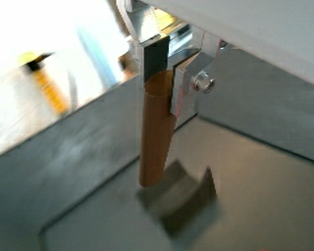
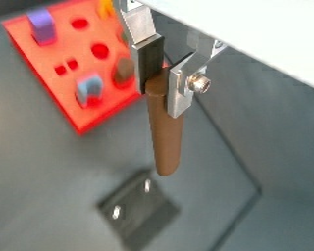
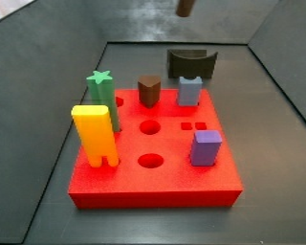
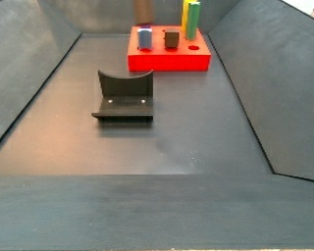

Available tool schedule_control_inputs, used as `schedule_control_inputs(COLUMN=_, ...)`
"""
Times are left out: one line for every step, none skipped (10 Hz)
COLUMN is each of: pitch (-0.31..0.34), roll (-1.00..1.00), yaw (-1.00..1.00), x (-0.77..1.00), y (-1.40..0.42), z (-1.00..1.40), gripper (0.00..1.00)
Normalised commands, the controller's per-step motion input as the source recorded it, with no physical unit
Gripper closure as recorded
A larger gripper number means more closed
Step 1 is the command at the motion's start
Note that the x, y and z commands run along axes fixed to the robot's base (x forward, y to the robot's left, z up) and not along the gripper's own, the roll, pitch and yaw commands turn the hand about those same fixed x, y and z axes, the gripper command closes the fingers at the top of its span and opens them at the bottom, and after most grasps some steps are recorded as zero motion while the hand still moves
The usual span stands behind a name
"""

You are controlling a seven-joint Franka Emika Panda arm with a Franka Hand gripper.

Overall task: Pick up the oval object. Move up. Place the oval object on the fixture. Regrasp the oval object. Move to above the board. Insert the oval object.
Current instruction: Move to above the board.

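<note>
Grey metal walls slope down to a flat dark floor (image 4: pixel 160 147) that carries everything in both side views. Toward one end sits the board (image 3: pixel 156 182), a bright-red slab with round holes and two small square ones. On it stand a yellow peg (image 3: pixel 93 136), a green star-topped peg (image 3: pixel 100 91), a short brown peg (image 3: pixel 148 91), a blue-grey peg (image 3: pixel 190 90) and a purple block (image 3: pixel 206 147).

Apart from the board stands the fixture (image 4: pixel 123 96) (image 3: pixel 191 63), a dark bracket on a base plate with a curved notch in its upright; in a side view it appears just behind the board.

Up above the floor hangs the gripper (image 2: pixel 157 74), its jaws clamped on the upper end of the oval object (image 2: pixel 165 137). This long brown rod hangs roughly upright, lower end free in the air. In a wrist view its tip shows over the fixture (image 1: pixel 181 199), clear of it; in a side view only the rod's lower end (image 3: pixel 185 8) shows at the frame's edge, above the fixture. The silver fingers (image 1: pixel 190 88) with dark pads press the rod from two sides, and a screw head shows on one plate.
</note>
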Motion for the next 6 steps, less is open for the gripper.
schedule_control_inputs(pitch=0.01, roll=-0.3, yaw=1.0, x=-0.79, y=-1.0, z=0.17, gripper=1.0)
schedule_control_inputs(pitch=-0.019, roll=-0.29, yaw=1.0, x=-0.81, y=-1.0, z=0.18, gripper=1.0)
schedule_control_inputs(pitch=-0.038, roll=-0.29, yaw=1.0, x=-0.83, y=-1.0, z=0.18, gripper=1.0)
schedule_control_inputs(pitch=-0.064, roll=-0.28, yaw=1.0, x=-0.6, y=-0.67, z=0.13, gripper=1.0)
schedule_control_inputs(pitch=-0.075, roll=-0.28, yaw=1.0, x=-0.45, y=-0.48, z=0.1, gripper=1.0)
schedule_control_inputs(pitch=-0.097, roll=-0.27, yaw=1.0, x=-0.22, y=-0.22, z=0.05, gripper=1.0)
